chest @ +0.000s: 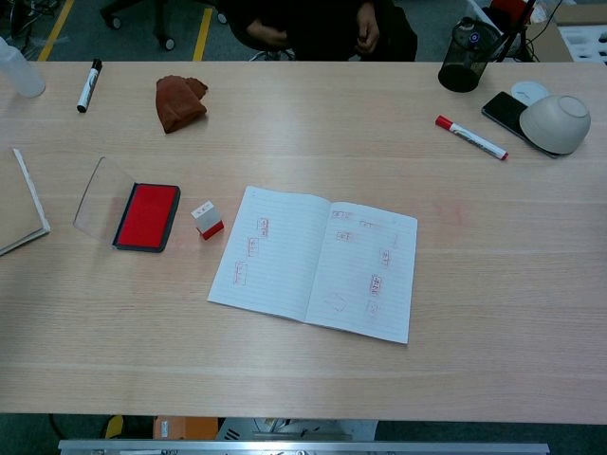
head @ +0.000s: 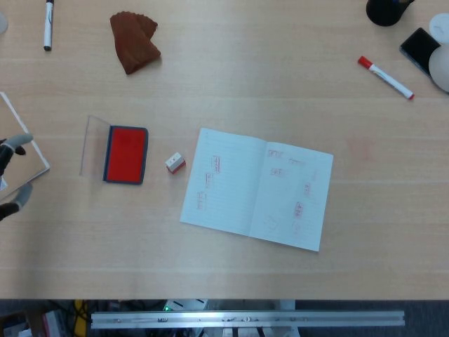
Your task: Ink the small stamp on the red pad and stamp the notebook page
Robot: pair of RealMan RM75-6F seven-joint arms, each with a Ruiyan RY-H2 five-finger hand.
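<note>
While the left hand point(head: 12, 172) is seen only at the left edge of the head view, its fingertips point(head: 21, 140) are shown apart with nothing between them, above the corner of a closed book point(chest: 21, 204). The right hand is not shown in either view. The small stamp point(chest: 207, 220) is located upright on the table point(chest: 313, 379), between the red pad point(chest: 147, 216) and the notebook point(chest: 318, 263), close to both but touching neither. The pad is presented open, with its clear lid point(chest: 98, 197) folded out to the left. The notebook is laid open and flat, and several red stamp marks are carried on both pages. At the far edge, a brown cloth point(chest: 180, 101), a black marker point(chest: 88, 85), a red-capped marker point(chest: 471, 137), a bowl point(chest: 556, 123), a phone point(chest: 505, 110) and a dark cup point(chest: 465, 57) are placed.
</note>
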